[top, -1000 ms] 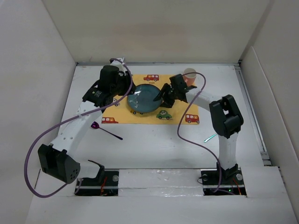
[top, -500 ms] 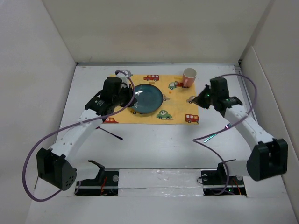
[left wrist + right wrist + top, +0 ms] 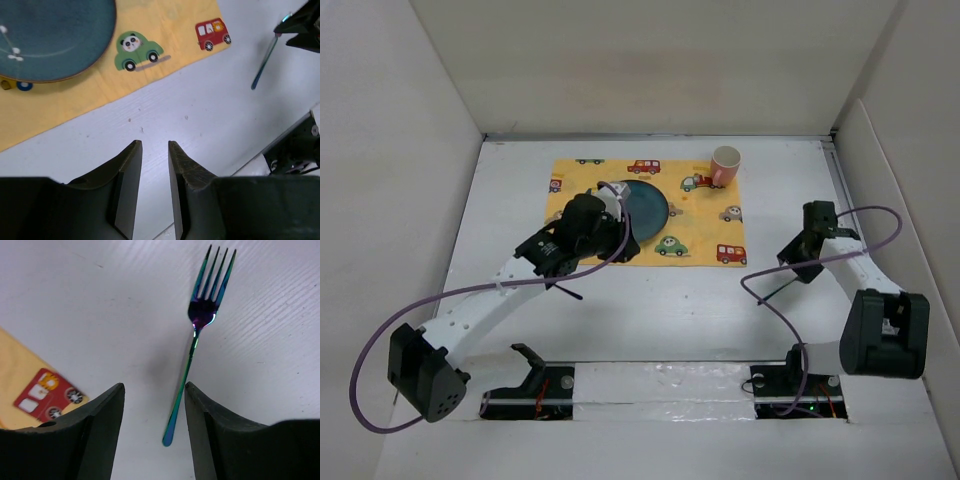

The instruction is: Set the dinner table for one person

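While holding the left gripper (image 3: 155, 146) narrowly parted, empty, beside the placemat (image 3: 167, 27), poises the right gripper (image 3: 154, 387), spread, over the fork (image 3: 202, 315) on the dinner table (image 3: 95, 300).

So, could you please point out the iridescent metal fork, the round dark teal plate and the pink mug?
Iridescent metal fork (image 3: 192, 347): right wrist view, mid-handle.
Round dark teal plate (image 3: 55, 35): left wrist view, inner face.
Pink mug (image 3: 725, 160): top external view, its mouth.

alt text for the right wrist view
An iridescent fork lies on the white dinner table, tines pointing away, handle end seen between the right gripper's open fingers. A yellow placemat corner with a red car shows at left.
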